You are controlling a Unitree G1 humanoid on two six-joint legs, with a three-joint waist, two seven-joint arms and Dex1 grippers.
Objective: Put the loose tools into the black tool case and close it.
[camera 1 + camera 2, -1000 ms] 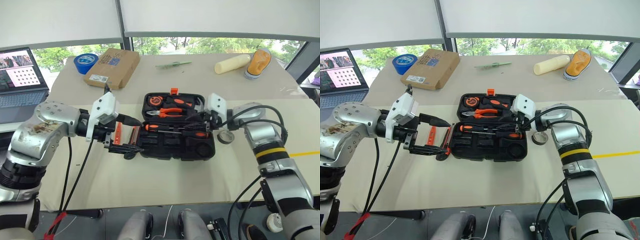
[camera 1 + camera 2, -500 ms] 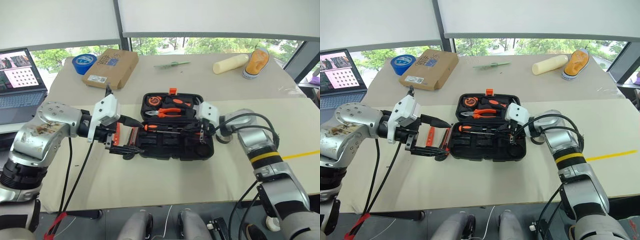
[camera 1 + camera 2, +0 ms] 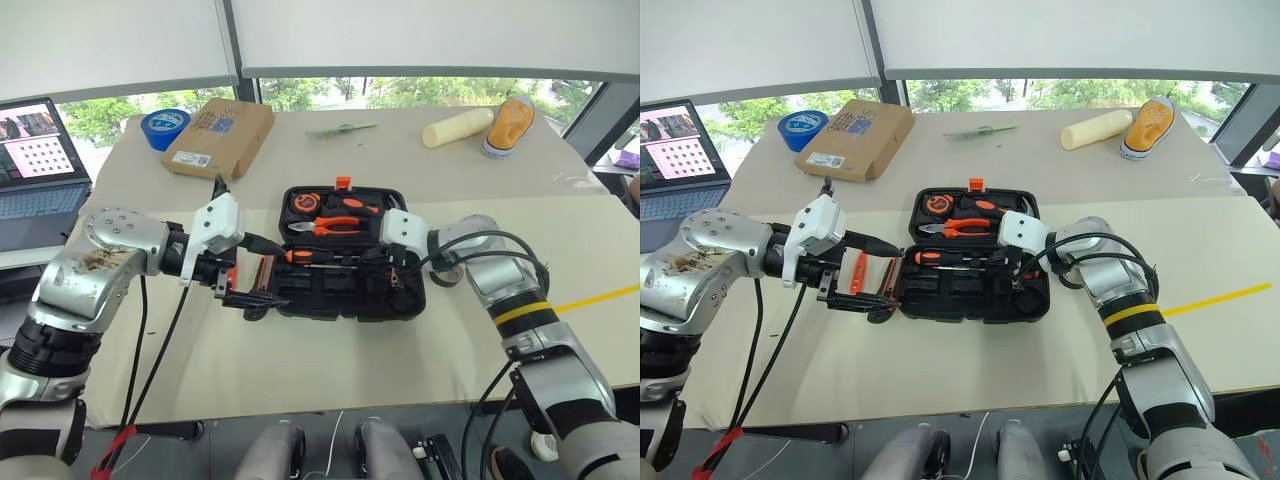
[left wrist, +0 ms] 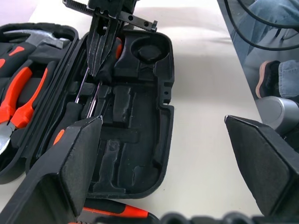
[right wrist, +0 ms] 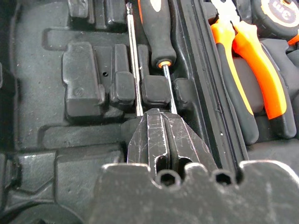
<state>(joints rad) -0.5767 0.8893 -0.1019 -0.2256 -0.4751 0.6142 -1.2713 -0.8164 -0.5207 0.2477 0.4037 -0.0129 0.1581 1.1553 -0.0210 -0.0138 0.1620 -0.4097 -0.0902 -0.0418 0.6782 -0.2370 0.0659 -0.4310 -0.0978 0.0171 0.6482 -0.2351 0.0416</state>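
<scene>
The right end effector (image 5: 161, 135) is clenched, pushing screwdrivers (image 5: 156, 32) into the tool case (image 3: 350, 300) – the left end effector (image 3: 868, 270) waits wide open

One marking is legible: white characters reading roughly "3m" on the round black-and-orange tape measure (image 5: 279, 10), which lies past the closed tips of the right gripper (image 5: 161, 116), on the far side of the orange-handled pliers (image 5: 252, 60).

The cardboard box (image 3: 212, 135), well beyond the left gripper (image 3: 267, 270), carries a blue printed label (image 3: 226, 122) and a white sticker (image 3: 199, 157); the print on both is too small to read.

The laptop (image 3: 38, 150), outboard of the left gripper, shows a dotted grid on its screen, with no readable characters.
</scene>
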